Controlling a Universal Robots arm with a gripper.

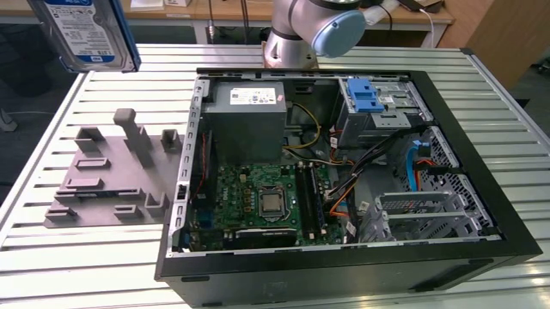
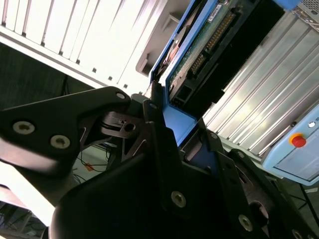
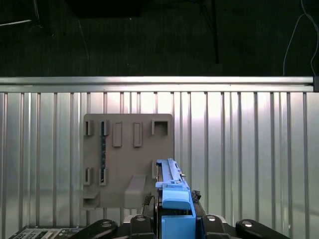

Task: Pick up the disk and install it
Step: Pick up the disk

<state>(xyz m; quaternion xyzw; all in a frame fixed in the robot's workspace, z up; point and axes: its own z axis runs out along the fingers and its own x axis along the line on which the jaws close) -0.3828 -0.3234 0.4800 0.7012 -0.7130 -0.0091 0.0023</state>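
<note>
pincer (image 3: 175,220) aloft — disk (image 1: 86,32) in grip

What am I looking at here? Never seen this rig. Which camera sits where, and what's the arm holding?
This is a single robot arm with a gripper, standing behind an open computer case on a slatted metal table. The exterior view comes from a camera off the arm. The two wrist views come from cameras riding near the arm's wrist. At the exterior view's left, a grey slotted holder lies on the table beside the case. The gripper is shut on the disk, a hard drive in a blue frame, held in the air. The first wrist view looks down past it at the holder. In the second wrist view the black fingers clamp the blue frame.
</note>
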